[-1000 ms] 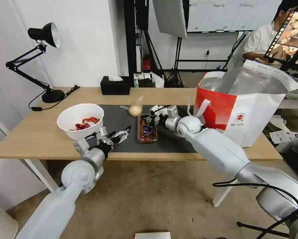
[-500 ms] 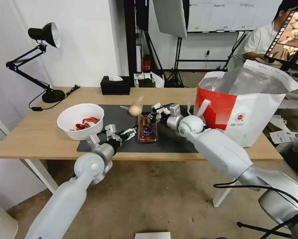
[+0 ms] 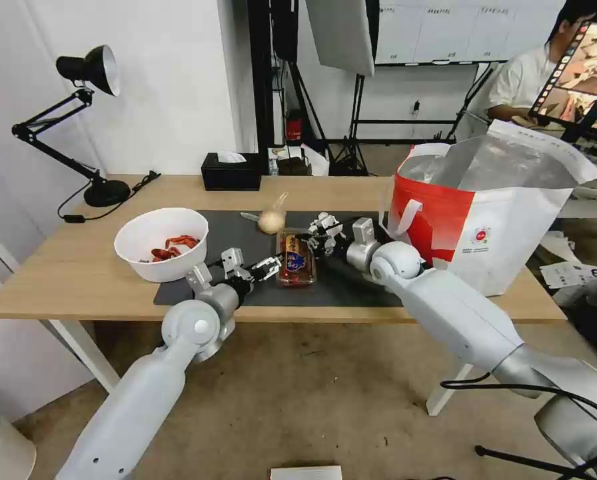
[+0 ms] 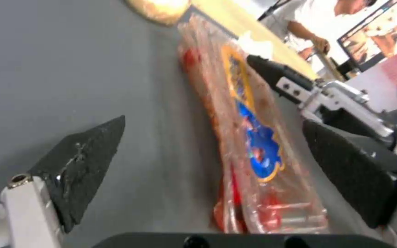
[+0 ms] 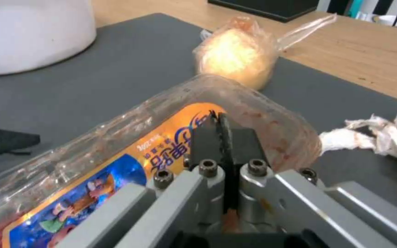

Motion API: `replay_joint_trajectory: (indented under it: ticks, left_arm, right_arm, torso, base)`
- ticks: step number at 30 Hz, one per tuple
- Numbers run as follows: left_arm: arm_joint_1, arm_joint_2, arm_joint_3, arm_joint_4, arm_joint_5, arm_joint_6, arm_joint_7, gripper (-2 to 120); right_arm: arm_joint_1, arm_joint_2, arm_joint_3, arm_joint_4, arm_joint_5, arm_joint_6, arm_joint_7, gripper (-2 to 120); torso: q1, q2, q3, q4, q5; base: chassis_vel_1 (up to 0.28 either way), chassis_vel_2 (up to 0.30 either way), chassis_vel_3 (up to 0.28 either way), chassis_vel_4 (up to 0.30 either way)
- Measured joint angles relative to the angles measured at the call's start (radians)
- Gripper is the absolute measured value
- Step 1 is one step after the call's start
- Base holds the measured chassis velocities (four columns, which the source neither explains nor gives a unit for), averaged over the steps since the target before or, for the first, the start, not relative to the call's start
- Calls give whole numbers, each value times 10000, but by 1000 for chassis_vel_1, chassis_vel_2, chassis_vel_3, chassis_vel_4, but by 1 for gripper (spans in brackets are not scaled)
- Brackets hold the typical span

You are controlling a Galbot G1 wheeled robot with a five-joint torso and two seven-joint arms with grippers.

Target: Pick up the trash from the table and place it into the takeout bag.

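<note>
Your left gripper (image 3: 270, 267) sits low over the dark mat (image 3: 238, 233) with its fingers (image 4: 81, 162) spread wide; the clear plastic tray (image 3: 296, 257) with its red scraps lies just beyond the tips, its near end between the two pads in the left wrist view and touching neither. Your right gripper (image 3: 320, 235) comes in from the right side of that tray; its two fingers (image 5: 205, 144) are pressed together with almost no gap, resting at the tray's (image 5: 129, 137) edge beside the orange and blue label; you cannot tell whether any plastic is pinched between them. Just past the right fingertips lies the clear bag with the beige lump (image 5: 235, 55); the crumpled tissue (image 5: 382, 134) lies on the mat close beside them. The white bowl (image 3: 161, 243) with red scraps stands well apart from your left fingers, on the mat's corner; the takeout bag (image 3: 492, 213) stands open on the table (image 3: 65, 273), behind your right arm, well away from both sets of fingers.
</note>
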Motion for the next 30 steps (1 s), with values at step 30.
replay_joint_trajectory:
  ticks: [30]
  left_arm:
    - [-425, -689, 34, 650, -1326, 540, -832, 64]
  right_arm:
    - [-114, -85, 1, 291, 34, -8, 68, 0]
  torso:
    - [-2, 2, -1, 2, 0]
  base:
    - [0, 0, 0, 0]
